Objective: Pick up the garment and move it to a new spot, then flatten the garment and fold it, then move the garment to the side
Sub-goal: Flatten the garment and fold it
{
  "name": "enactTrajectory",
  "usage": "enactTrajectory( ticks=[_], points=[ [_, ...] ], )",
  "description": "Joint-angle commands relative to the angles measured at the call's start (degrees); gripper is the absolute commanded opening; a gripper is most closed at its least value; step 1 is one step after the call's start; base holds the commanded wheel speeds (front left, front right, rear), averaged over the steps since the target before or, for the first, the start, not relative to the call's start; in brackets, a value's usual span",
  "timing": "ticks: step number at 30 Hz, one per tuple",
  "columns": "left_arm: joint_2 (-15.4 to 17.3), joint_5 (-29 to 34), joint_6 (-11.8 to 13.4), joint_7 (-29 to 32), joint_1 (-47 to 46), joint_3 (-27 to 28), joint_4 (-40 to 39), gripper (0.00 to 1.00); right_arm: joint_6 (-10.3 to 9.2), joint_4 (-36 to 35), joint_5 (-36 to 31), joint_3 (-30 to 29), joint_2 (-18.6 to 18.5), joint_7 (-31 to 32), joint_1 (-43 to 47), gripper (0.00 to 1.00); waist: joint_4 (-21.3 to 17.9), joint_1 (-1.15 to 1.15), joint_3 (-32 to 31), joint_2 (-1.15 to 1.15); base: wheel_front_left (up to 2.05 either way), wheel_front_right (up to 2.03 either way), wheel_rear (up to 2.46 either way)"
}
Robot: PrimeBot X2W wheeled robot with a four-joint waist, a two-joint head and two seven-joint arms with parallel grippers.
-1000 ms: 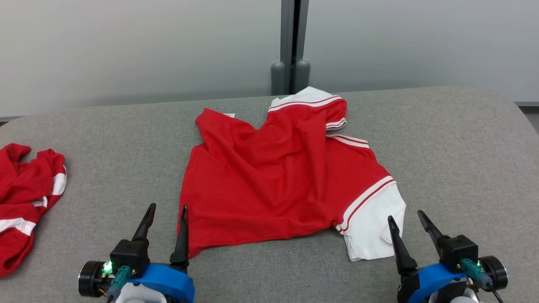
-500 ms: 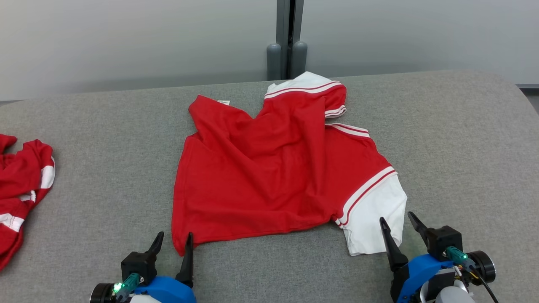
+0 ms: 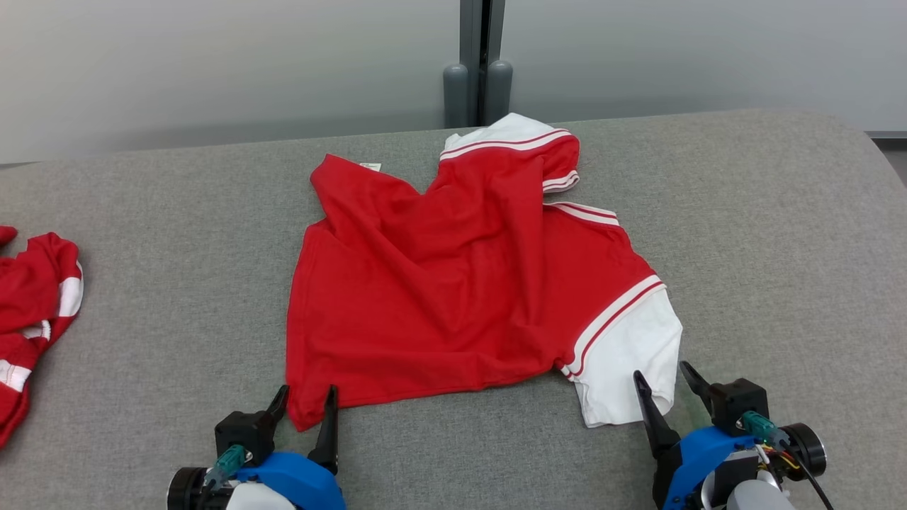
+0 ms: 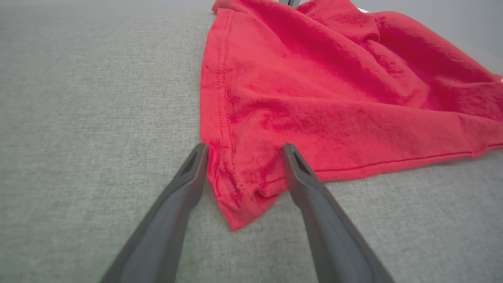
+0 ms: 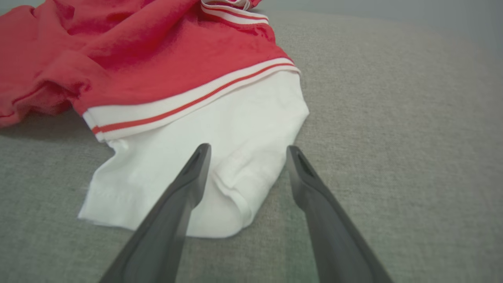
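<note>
Head view: found the garment (image 3: 453, 283) rumpled mid-bench (image 3: 779, 248), long axis apparently across it, hem to the left, white sleeves at far and near right. Within a second, brought the left gripper (image 3: 307, 388) in to straddle the near-left corner and the right gripper (image 3: 660, 369) closer to the near sleeve. Left a second red garment (image 3: 35, 304) at far left.

Left wrist view: kept jaws wide either side of the garment (image 4: 243, 184) at its red corner, gripping nothing.

Right wrist view: held jaws wide astride the garment (image 5: 196, 129) at its white sleeve edge, closed on nothing.
</note>
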Motion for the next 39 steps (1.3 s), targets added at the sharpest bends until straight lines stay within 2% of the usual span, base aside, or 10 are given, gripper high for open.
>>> enactTrajectory(
  ticks=[1, 9, 18, 31, 32, 33, 34, 35, 39],
  points=[
    [0.0, -0.4, -0.4, -0.2, -1.1, -0.3, 0.2, 1.00, 0.01, 0.2, 0.5, 0.1, 0.0, -0.2, -1.0, 1.00, 0.0, 0.00, 0.0, -0.01, 0.00, 0.00, 0.00],
    [-0.1, -1.6, -0.3, -0.2, -1.1, -1.5, 1.6, 1.00, 0.01, 3.0, -0.1, 0.2, 0.1, -0.2, -1.7, 1.00, 0.0, 0.00, -0.4, -0.01, 0.00, 0.00, 0.00],
    [-0.1, -0.1, -0.3, -0.2, -0.1, 1.3, 1.8, 1.00, 0.01, 4.8, -0.2, -0.1, 0.1, -0.2, -2.3, 1.00, 0.4, 0.00, -0.4, -0.01, 0.00, 0.00, 0.00],
    [-0.2, -3.5, -0.3, 0.0, -2.2, -3.4, 6.2, 1.00, 0.01, 10.4, 0.2, 0.8, 0.1, 0.0, -4.1, 1.00, -0.2, 0.00, -0.2, -0.01, 0.00, 0.00, 0.00],
    [-0.2, -4.2, -0.3, 0.1, -2.5, -4.2, 6.8, 0.94, 0.01, 11.2, 0.6, 1.2, 0.2, 0.0, -4.4, 0.79, -0.2, 0.00, -0.2, -0.01, 0.00, 0.00, 0.00],
    [-0.3, -4.9, -0.3, 0.1, -2.9, -4.8, 7.2, 0.59, 0.01, 11.7, 1.1, 1.6, 0.2, 0.0, -4.5, 0.29, -0.1, 0.00, -0.2, -0.01, 0.00, 0.00, 0.00],
    [-0.3, -5.6, -0.3, 0.1, -3.3, -5.3, 7.4, 0.27, 0.01, 12.0, 1.4, 1.9, 0.2, 0.0, -4.7, 0.00, -0.1, 0.00, -0.2, -0.01, 0.00, 0.00, 0.00],
    [-0.3, -6.3, -0.3, 0.1, -3.6, -5.9, 7.4, 0.00, 0.01, 11.7, 1.9, 2.2, 0.2, 0.1, -4.9, 0.00, -0.1, 0.00, -0.1, -0.01, 0.00, 0.00, 0.00],
    [-0.2, -7.5, -0.3, 0.0, -4.7, -6.7, 6.1, 0.00, 0.01, 8.3, 2.9, 2.3, 0.1, -0.1, -4.8, 0.00, -0.1, 0.00, -0.2, -0.01, 0.00, 0.00, 0.00]
  ],
)
